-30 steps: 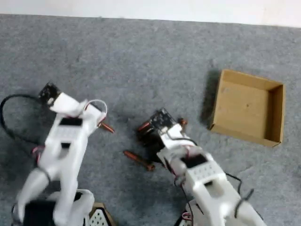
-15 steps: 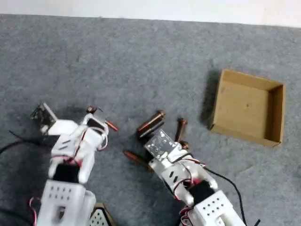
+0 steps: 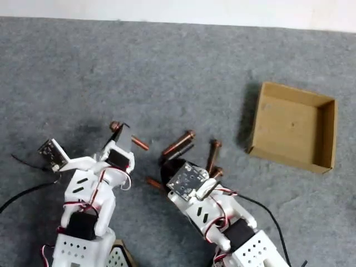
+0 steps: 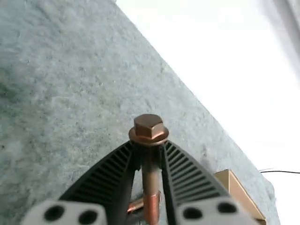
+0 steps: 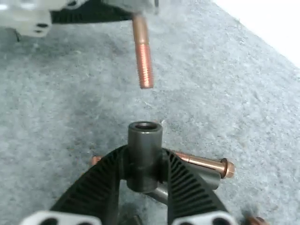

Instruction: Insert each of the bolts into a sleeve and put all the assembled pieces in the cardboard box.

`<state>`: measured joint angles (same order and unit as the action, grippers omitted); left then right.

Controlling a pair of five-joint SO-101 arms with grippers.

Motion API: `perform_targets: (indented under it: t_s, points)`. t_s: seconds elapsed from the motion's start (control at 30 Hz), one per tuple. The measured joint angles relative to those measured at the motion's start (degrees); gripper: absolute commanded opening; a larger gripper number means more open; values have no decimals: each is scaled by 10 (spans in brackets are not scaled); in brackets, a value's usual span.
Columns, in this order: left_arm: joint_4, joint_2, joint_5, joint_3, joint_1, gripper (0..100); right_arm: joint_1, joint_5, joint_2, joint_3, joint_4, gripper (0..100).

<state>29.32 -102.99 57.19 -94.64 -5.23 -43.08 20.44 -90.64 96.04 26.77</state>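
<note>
L gripper clamps bolt by shank, threaded end aimed at sleeve, which R gripper, closed on it, presents mouth-first for insertion. Cardboard box sits well apart, empty; loose bolts nearby.

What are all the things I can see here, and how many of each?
held bolt: one, copper, in the left end effector, tip close to the held sleeve but not in it.
loose bolts: four, copper, on the carpet by the right arm, two partly hidden.
held sleeve: one, dark grey, upright in the right end effector.
loose sleeves: at least two, dark grey, lying beside a loose bolt.
cardboard box: one, brown, on the carpet's right side.
carpet: one, grey, over the table.
left end effector: one, black, shut on the held bolt.
right end effector: one, black, shut on the held sleeve.
</note>
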Motion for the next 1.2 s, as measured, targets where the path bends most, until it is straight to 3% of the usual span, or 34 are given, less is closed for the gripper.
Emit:
perform_targets:
  t_s: [0.4,0.73,1.2]
  points:
    - [5,-2,0,5,0,4,-22,-22,-4,0,0,5]
    - [188,-4,0,109,-94,4,-39,-33,-4,0,0,5]
    - [193,-6,1,106,-87,4,-39,-20,-4,0,0,5]
